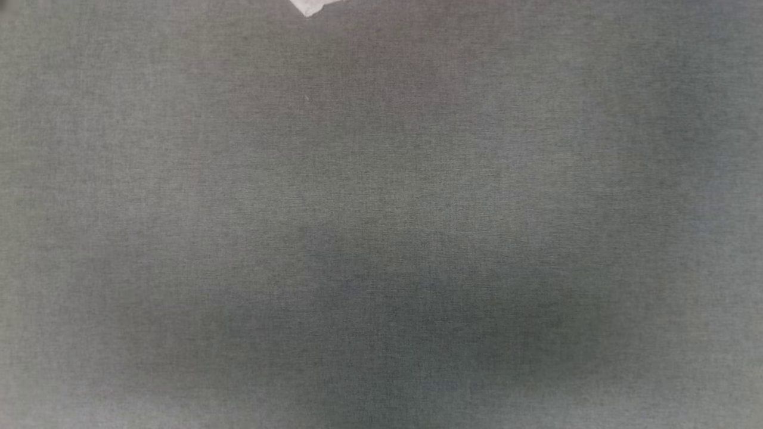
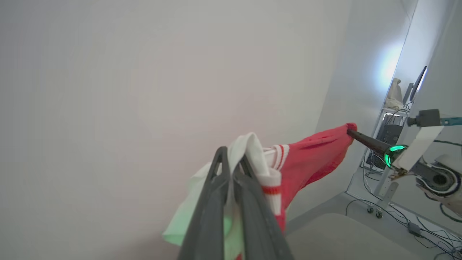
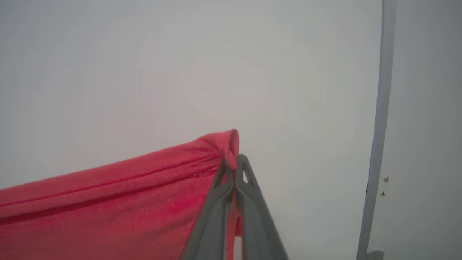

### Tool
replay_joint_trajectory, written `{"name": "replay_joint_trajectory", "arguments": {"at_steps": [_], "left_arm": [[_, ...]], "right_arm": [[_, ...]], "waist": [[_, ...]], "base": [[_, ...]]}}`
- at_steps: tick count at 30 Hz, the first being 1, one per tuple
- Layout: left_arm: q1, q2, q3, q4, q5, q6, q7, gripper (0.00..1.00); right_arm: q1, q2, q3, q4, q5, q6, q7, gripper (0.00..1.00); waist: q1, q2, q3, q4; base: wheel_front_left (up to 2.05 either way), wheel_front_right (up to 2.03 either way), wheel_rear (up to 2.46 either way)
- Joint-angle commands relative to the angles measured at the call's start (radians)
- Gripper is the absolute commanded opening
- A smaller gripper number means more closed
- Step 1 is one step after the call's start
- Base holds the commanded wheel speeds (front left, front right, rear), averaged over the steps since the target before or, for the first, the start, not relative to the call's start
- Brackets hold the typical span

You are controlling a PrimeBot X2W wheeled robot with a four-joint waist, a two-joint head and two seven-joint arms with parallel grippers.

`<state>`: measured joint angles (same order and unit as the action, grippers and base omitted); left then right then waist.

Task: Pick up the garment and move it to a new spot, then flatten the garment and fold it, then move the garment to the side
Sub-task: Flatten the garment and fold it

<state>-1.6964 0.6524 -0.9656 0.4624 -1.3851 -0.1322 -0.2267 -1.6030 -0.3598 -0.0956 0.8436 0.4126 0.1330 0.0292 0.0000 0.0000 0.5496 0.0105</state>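
1. Above the grey desk (image 1: 381, 214), the garment (image 2: 314, 159) hangs in the air, strung between my two arms. A white scrap (image 1: 310, 6) at the far edge of the head view may be part of it; I cannot tell.
2. It is a big, soft red shirt, far wider than my jaws, so I judge it light but floppy. Whatever I do not hold sags and drapes.
3. Its red body runs fairly taut from one grip to the other, while the white sleeve part (image 2: 252, 151) bunches and droops beside my left fingers (image 2: 207, 216).
4. My left jaws are closed on that white sleeve cloth, just by the striped trim (image 2: 280, 155).
5. My right jaws are closed on a small fold of the red edge, pinched between the right fingers (image 3: 252, 213).
6. Cloth like this probably slips little, yet a thin pinch could creep out. Seams, hems and trim look the best places to hold, with a deep bite.
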Motion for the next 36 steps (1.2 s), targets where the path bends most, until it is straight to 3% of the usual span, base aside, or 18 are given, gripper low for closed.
{"name": "replay_joint_trajectory", "arguments": {"at_steps": [1, 6, 12, 13, 16, 20, 25, 36], "left_arm": [[0.069, 0.014, -0.02, -0.022, -0.03, 0.004, -0.017, 0.0], [0.262, 0.042, -0.052, -0.185, -0.061, 0.003, -0.038, 0.0], [0.614, 0.059, 0.038, -0.38, 0.007, 0.002, -0.039, 0.0], [0.738, 0.061, 0.074, -0.431, 0.024, 0.002, -0.039, 0.0], [0.902, 0.062, 0.107, -0.489, 0.081, 0.002, -0.039, 0.0], [1.039, 0.074, 0.118, -0.533, 0.153, 0.002, -0.039, 0.0], [1.228, 0.097, 0.156, -0.609, 0.238, 0.002, -0.039, 0.0], [1.538, 0.185, 0.208, -0.781, 0.289, 0.002, -0.04, 0.0]], "right_arm": [[0.061, -0.011, 0.019, 0.011, 0.025, -0.004, 0.003, 0.0], [0.255, -0.035, 0.113, -0.06, 0.132, -0.003, 0.027, 0.0], [0.632, -0.105, 0.204, -0.284, 0.305, -0.002, 0.104, 0.0], [0.777, -0.128, 0.206, -0.374, 0.354, -0.002, 0.135, 0.0], [0.977, -0.157, 0.176, -0.506, 0.403, -0.002, 0.175, 0.0], [1.155, -0.169, 0.119, -0.632, 0.423, -0.002, 0.217, 0.0], [1.398, -0.138, 0.01, -0.824, 0.414, -0.002, 0.304, 0.0], [1.762, 0.039, -0.182, -1.178, 0.369, -0.002, 0.485, 0.0]], "waist": [[0.0, 0.0, 0.002, 0.006], [0.0, 0.0, -0.005, 0.021], [0.0, 0.0, -0.043, 0.033], [0.0, 0.0, -0.057, 0.034], [0.0, 0.0, -0.082, 0.037], [0.0, 0.0, -0.101, 0.033], [0.0, 0.0, -0.124, 0.025], [0.0, 0.0, -0.137, 0.012]], "base": [[0.0, 0.0, 0.0], [0.0, 0.0, 0.0], [0.0, 0.0, 0.0], [0.0, 0.0, 0.0], [0.0, 0.0, 0.0], [0.0, 0.0, 0.0], [0.0, 0.0, 0.0], [0.0, 0.0, 0.0]]}}
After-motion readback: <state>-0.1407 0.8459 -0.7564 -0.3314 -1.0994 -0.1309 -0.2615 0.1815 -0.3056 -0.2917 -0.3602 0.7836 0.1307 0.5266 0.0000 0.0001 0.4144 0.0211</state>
